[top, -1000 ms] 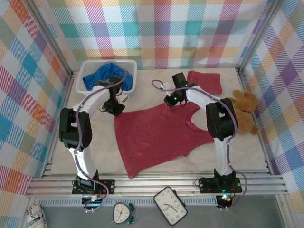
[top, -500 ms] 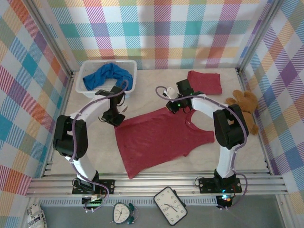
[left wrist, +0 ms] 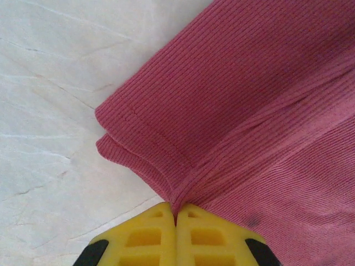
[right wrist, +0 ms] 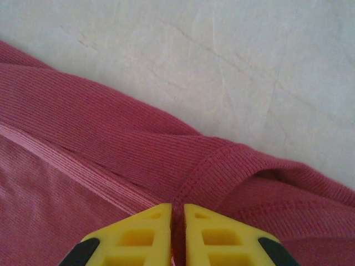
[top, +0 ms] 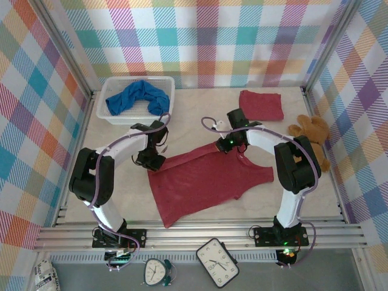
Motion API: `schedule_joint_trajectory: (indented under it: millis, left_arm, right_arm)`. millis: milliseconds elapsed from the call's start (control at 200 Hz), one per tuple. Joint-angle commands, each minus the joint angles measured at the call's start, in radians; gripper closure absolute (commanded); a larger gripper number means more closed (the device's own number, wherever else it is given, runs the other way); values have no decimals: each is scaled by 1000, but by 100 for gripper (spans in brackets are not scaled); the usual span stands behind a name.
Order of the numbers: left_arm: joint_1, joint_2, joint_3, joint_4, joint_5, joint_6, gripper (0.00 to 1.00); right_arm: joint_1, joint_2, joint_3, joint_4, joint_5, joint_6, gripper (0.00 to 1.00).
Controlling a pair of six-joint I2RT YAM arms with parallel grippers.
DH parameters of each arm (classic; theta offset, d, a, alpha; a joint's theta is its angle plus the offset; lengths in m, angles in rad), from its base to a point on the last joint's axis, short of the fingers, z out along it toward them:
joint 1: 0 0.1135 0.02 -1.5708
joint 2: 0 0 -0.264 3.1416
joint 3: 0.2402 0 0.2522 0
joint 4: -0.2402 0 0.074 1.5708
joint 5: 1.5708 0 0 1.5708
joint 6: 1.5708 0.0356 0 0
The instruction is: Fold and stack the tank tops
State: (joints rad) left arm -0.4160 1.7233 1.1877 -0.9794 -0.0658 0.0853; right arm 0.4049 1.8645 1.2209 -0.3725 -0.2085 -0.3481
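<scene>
the dark red ribbed cloth tank top (top: 209,182) lies on the pale bench (top: 194,115), its far edge drawn nearer than half a second ago. the left jaws pinch its far left hem corner and the right jaws are around a hemmed strap edge. the left pair is pressed together on cloth, the right pair is slightly apart and opening, and both have come nearer the arm bases.

red top (top: 206,182) spread, another (top: 261,104) folded, blue (top: 136,97) bunched

I counted two red tank tops (top: 206,182) (top: 260,104), one blue tank top (top: 136,97), one teddy bear (top: 312,138), one basket (top: 101,113) and two clocks (top: 159,271) (top: 217,262).
</scene>
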Motion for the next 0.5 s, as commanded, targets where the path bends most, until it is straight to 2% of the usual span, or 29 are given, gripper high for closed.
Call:
schedule_joint_trajectory:
  millis: [0,335,410,495]
  left_arm:
    - [-18,5,-30,13,-10,-53,100]
    - [-18,34,-43,-5,-114,-124,97]
    - [-19,28,-47,-8,-108,-124,90]
    - [-26,16,-53,-17,-78,-120,86]
  right_arm:
    - [-5,-21,-11,-88,2,31,83]
    - [-5,-45,-61,-153,-23,94,77]
    - [-5,-55,-63,-160,-41,104,77]
    - [-9,-84,-59,-155,-53,123,76]
